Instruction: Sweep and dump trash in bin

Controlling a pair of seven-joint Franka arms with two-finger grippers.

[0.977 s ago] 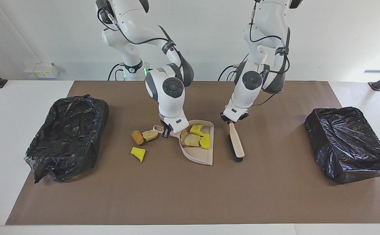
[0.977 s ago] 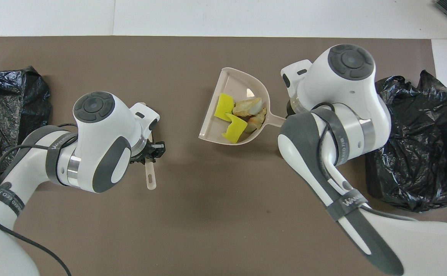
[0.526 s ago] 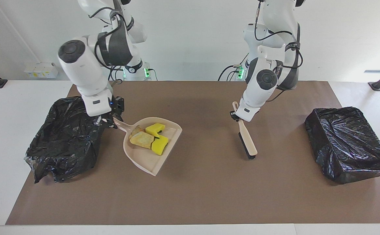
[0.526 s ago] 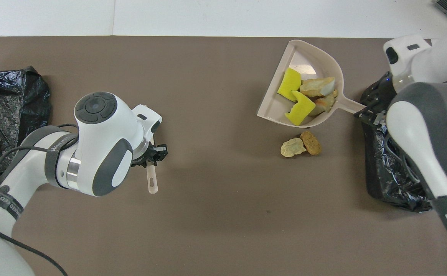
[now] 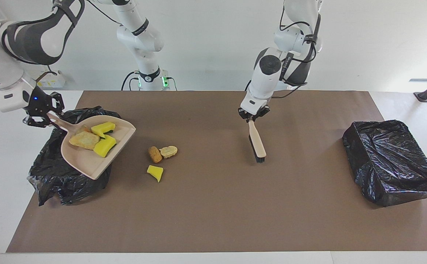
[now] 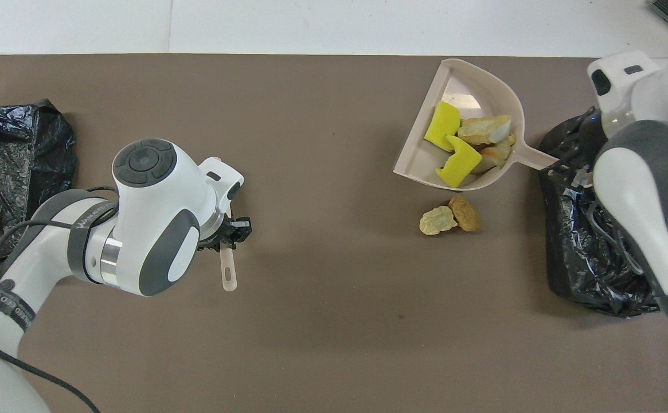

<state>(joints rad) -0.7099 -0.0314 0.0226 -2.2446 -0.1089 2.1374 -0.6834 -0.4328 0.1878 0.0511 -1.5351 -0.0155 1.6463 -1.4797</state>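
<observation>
White wall at the back, brown mat [image 5: 220, 205] over a white table, a black-bagged bin at each end. Your right gripper [image 5: 41, 116] was clamped on the handle of the dustpan [image 5: 88, 161], held up in the air over the bin [image 5: 66, 183] at the right arm's end, pan roughly level, four pieces of trash [image 5: 94, 139] riding in it. Your left gripper [image 5: 253, 116] was closed on the brush [image 5: 257, 143], bristles down over mid-mat, that arm drawing back toward the robots. Step in hand, by my reading: the dump. Next you would need to tip the pan mouth-down over the bag. Three chunks [image 5: 160, 157] lay unswept on the mat, near that bin. Half a second before, the pan hung beside the bin, not over it; the brush had shifted slightly toward the robots.
</observation>
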